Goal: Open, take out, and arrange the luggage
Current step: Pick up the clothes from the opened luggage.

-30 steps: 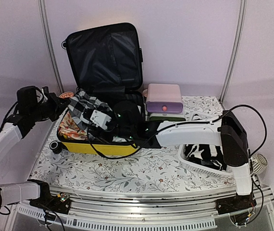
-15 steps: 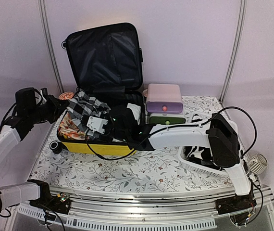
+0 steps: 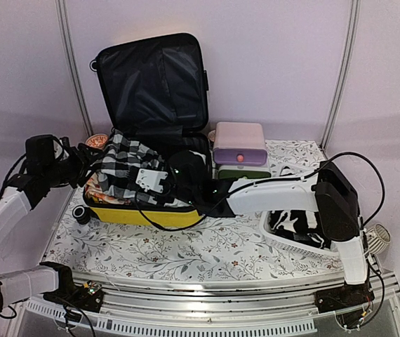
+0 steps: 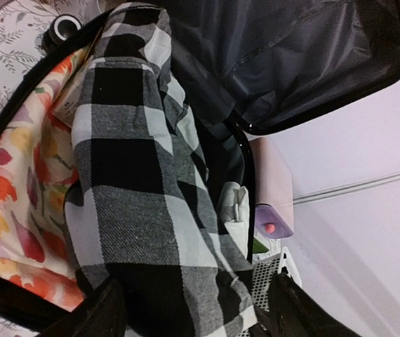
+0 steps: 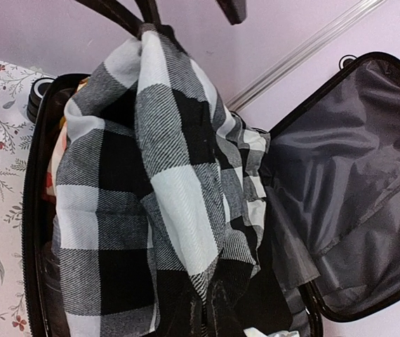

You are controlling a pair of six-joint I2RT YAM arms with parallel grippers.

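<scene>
Fingers (image 5: 217, 312) of the outstretched right arm (image 3: 277, 193) pinch plaid cloth (image 3: 126, 165) over the luggage (image 3: 151, 84); left fingers (image 4: 105, 316) spread wide.

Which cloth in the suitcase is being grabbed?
The black-and-white checked cloth, pinched by the right gripper; the orange floral cloth lies underneath, ungripped.

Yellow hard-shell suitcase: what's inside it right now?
A black-and-white checked cloth lies on top, over orange floral fabric; dark items sit beside it. Whatever lies beneath these is covered.
</scene>
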